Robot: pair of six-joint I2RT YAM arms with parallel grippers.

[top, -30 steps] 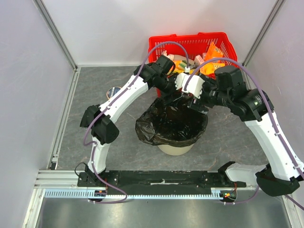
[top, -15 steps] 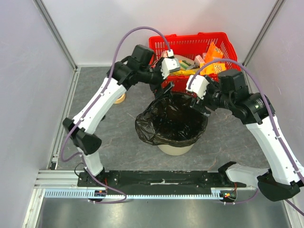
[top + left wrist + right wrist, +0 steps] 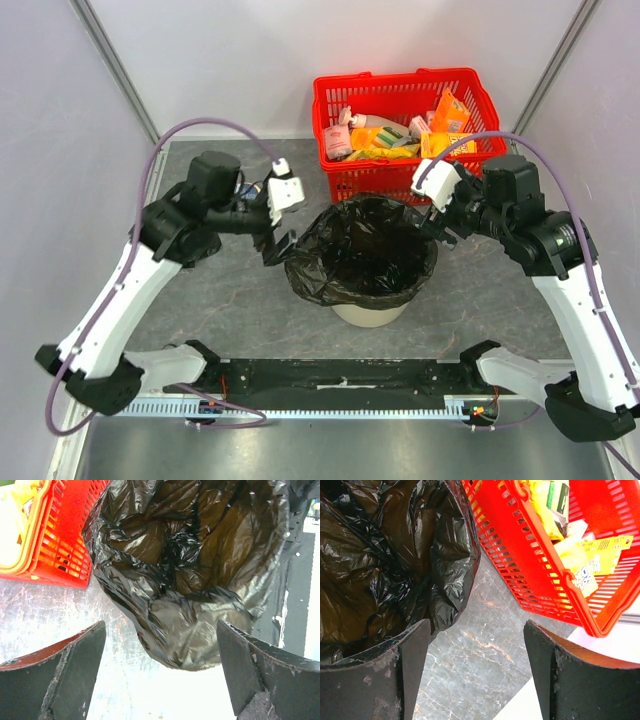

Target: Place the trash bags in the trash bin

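Beneath the black trash bag (image 3: 360, 255), trash bin (image 3: 369, 316) mostly hidden

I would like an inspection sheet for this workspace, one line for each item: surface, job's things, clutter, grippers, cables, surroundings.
Surface: grey marbled table.
Job's things: black trash bag lines the beige trash bin, its edge folded over the rim; nothing seen inside.
Clutter: red basket behind the bin, with packets in it.
Grippers: left gripper open, empty, left of the bin; right gripper open, empty, at the right edge of the bin.
Cables: purple cables loop above both arms, hanging free.
Surroundings: white walls with metal posts.
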